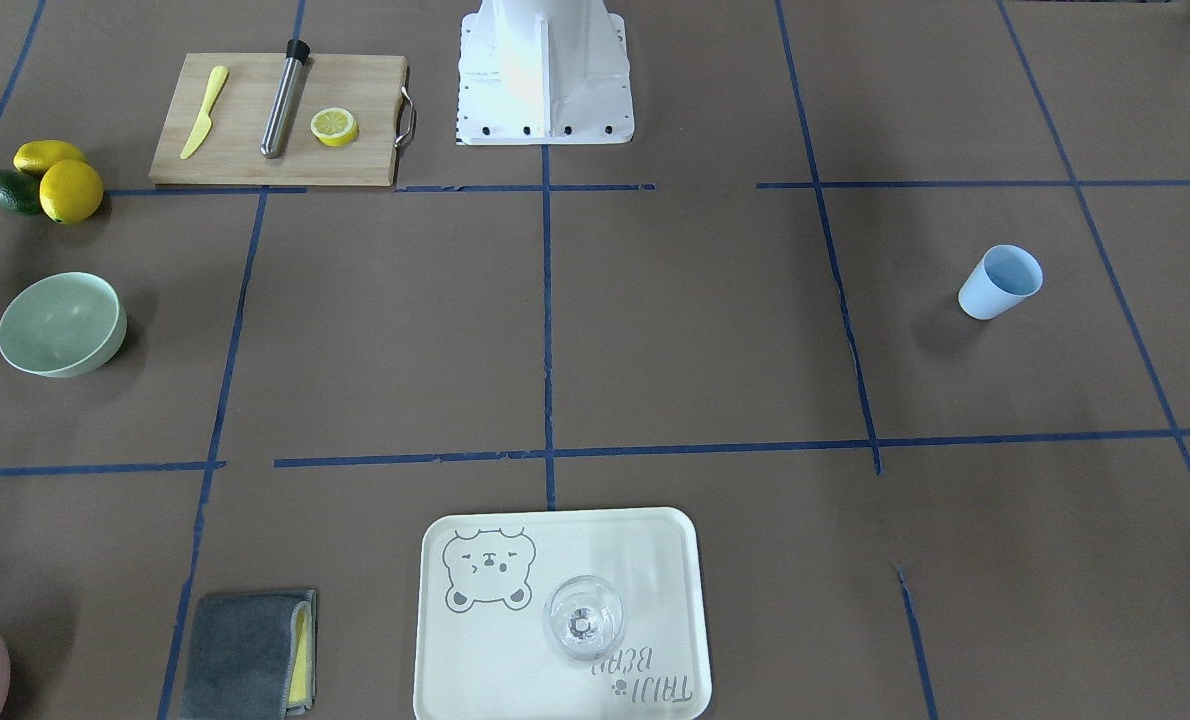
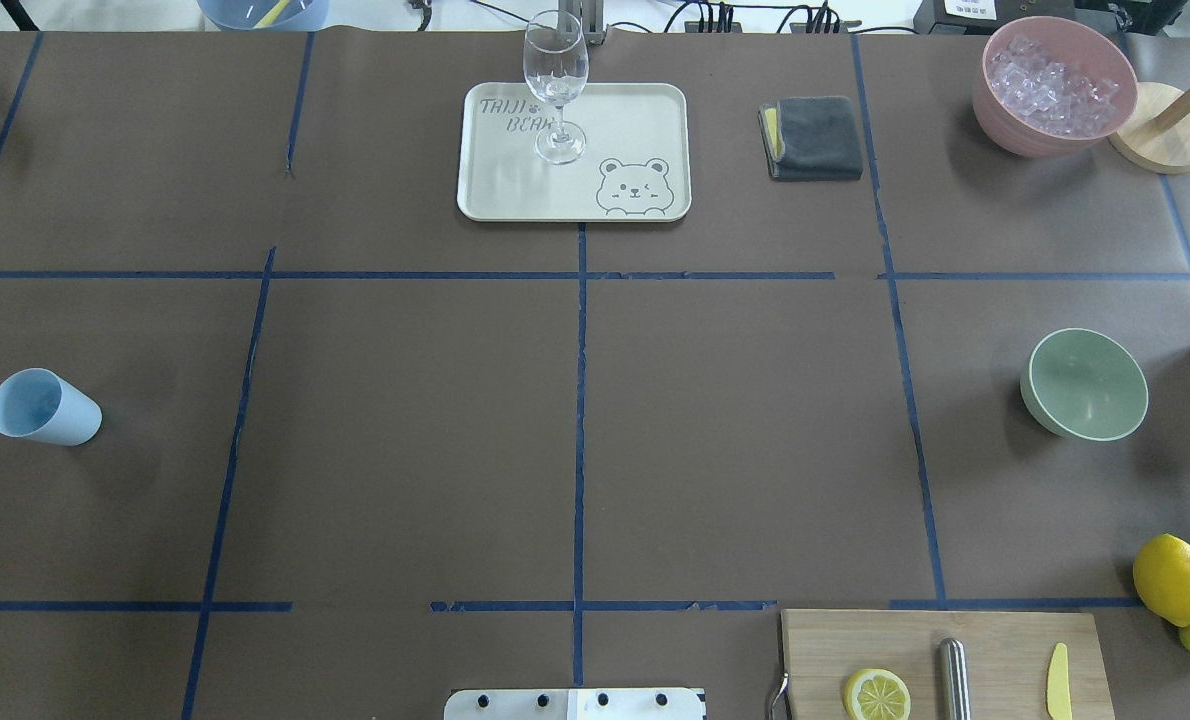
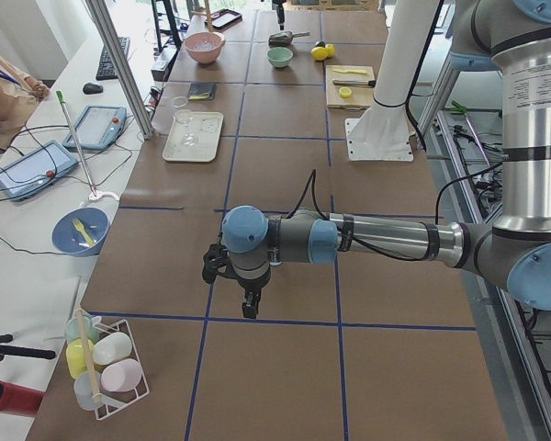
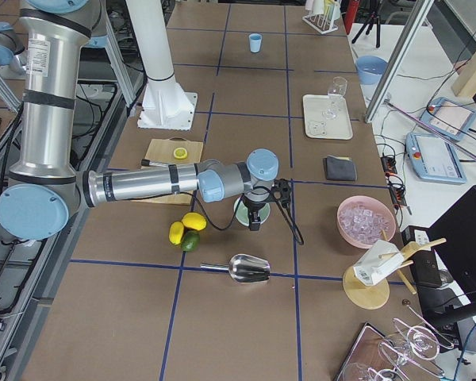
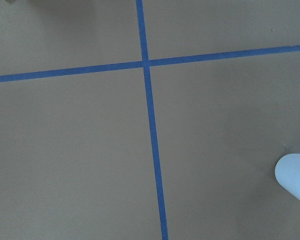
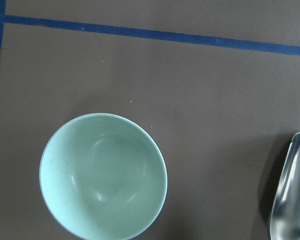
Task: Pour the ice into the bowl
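Note:
The ice (image 2: 1053, 76) is a heap of clear little cubes in a pink container (image 2: 1035, 135) at the far right of the table. It also shows in the exterior right view (image 4: 363, 217). The mint-green bowl (image 2: 1085, 385) stands empty on the right side, and also shows in the front view (image 1: 60, 325) and the right wrist view (image 6: 102, 175). My right gripper (image 4: 255, 224) hangs to the right of the bowl. My left gripper (image 3: 247, 308) hangs above the table near the blue cup (image 5: 295, 175). I cannot tell whether either gripper is open or shut.
A metal scoop (image 4: 246, 268) lies right of the bowl, and its edge shows in the right wrist view (image 6: 290, 195). A cutting board (image 2: 940, 665) holds a lemon half, a metal rod and a yellow knife. Lemons (image 2: 1172, 578), a tray (image 2: 645, 120) with a wine glass (image 2: 556, 85), and a grey cloth (image 2: 813, 137) lie around.

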